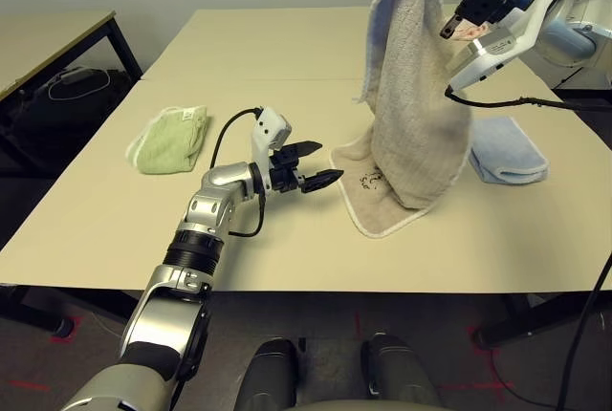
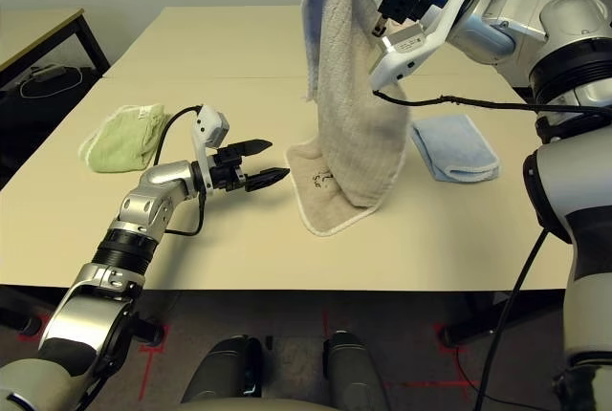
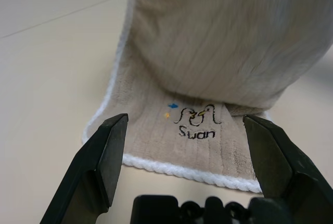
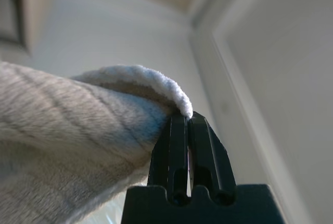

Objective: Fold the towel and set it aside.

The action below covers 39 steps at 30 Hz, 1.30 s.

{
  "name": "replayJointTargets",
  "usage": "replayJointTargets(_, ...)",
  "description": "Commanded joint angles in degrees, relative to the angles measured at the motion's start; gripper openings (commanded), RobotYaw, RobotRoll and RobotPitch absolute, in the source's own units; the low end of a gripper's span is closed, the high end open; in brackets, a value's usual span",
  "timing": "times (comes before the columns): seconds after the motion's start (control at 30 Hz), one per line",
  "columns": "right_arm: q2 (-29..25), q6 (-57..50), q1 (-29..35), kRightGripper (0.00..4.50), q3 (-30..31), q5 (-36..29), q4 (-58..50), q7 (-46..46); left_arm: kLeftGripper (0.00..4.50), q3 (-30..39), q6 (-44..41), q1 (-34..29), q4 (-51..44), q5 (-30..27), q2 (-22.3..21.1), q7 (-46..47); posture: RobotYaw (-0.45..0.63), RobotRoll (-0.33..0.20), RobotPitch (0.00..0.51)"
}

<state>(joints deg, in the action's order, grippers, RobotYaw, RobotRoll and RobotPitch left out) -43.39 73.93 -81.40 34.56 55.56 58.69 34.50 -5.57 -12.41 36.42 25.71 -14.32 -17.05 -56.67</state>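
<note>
The green cloth (image 1: 174, 141) lies folded on the tabletop (image 1: 115, 220) at the left, probably parked out of the way. Beside the towel, the left end effector (image 1: 314, 164) is spread wide and empty, perhaps to catch the lower end. The right end effector (image 4: 188, 117) is pinched closed on the towel (image 1: 411, 115), holding it high so it hangs, likely to straighten it, while its bottom rests on the tabletop. Right of it sits the folded blue cloth (image 1: 507, 151). No containers.
</note>
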Motion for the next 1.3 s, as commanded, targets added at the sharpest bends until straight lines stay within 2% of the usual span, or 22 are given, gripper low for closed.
replayJointTargets(0.03,-0.9,-1.1,-0.6,0.06,-1.4,-0.3,1.3,-1.9,4.50,-0.3,-0.1,-0.4,-0.1,0.6,-0.6,-0.3,0.01,0.000,0.041)
replayJointTargets(0.1,-0.5,-3.0,-1.8,0.06,-2.3,-0.9,2.2,-2.5,4.50,-0.3,-0.1,-0.3,0.1,0.6,-0.7,-0.3,0.00,0.000,0.039)
replayJointTargets(0.27,4.6,5.1,-1.4,0.06,-3.7,-7.2,-3.5,-8.6,4.50,-0.6,0.2,-0.2,0.6,0.7,-0.1,-0.2,-0.01,0.000,0.032)
replayJointTargets(0.37,1.7,10.9,1.2,0.06,-4.3,-10.9,-6.4,-13.4,4.50,-0.6,0.3,0.1,0.9,0.8,0.2,0.0,0.00,0.000,0.032)
replayJointTargets(0.43,-1.3,9.0,2.7,0.06,-5.2,-9.9,-3.8,-15.2,4.50,-0.6,0.4,0.3,1.2,0.9,0.4,0.1,0.00,0.000,0.031)
replayJointTargets(0.5,-4.8,-3.3,2.8,0.06,-5.0,-5.5,2.4,-13.1,4.50,-0.6,0.5,0.6,1.5,0.9,0.7,0.2,0.00,0.000,0.032)
replayJointTargets(0.57,-5.7,-13.6,1.1,0.06,-4.5,-2.4,5.6,-9.7,4.50,-0.6,0.6,0.7,1.6,0.9,0.7,0.1,-0.01,0.000,0.031)
replayJointTargets(0.73,-1.6,-22.4,-3.8,0.06,-5.1,-2.6,7.9,-4.6,4.50,-0.8,0.9,0.9,2.2,1.1,0.9,-0.1,-0.02,0.000,0.033)
replayJointTargets(0.8,0.7,-20.0,-4.8,0.06,-4.9,-3.5,6.7,-3.8,4.50,-0.8,1.0,1.1,2.6,1.2,1.1,-0.1,-0.02,0.000,0.032)
replayJointTargets(0.9,3.5,-9.6,-4.0,0.06,-4.5,-5.6,2.3,-4.8,4.50,-0.6,1.3,1.3,3.0,1.2,1.5,0.2,-0.01,0.000,0.030)
replayJointTargets(1.03,5.8,6.5,-1.0,0.06,-3.3,-13.5,-5.7,-12.2,4.50,-0.6,1.6,1.4,3.6,1.3,1.9,0.6,-0.01,0.000,0.034)
replayJointTargets(1.13,2.7,10.0,2.1,0.06,-3.6,-17.0,-6.5,-18.2,4.50,-0.4,1.7,1.3,3.7,1.3,2.2,0.7,-0.01,0.000,0.035)
replayJointTargets(1.2,-1.1,6.0,3.3,0.06,-5.8,-15.1,-3.1,-20.0,4.50,-0.5,1.8,1.3,3.7,1.4,2.4,0.8,-0.02,0.000,0.037)
replayJointTargets(1.3,-6.9,-3.9,2.8,0.06,-6.8,-9.9,2.3,-16.4,4.50,-0.5,1.9,1.3,3.8,1.4,2.6,0.9,-0.01,0.000,0.038)
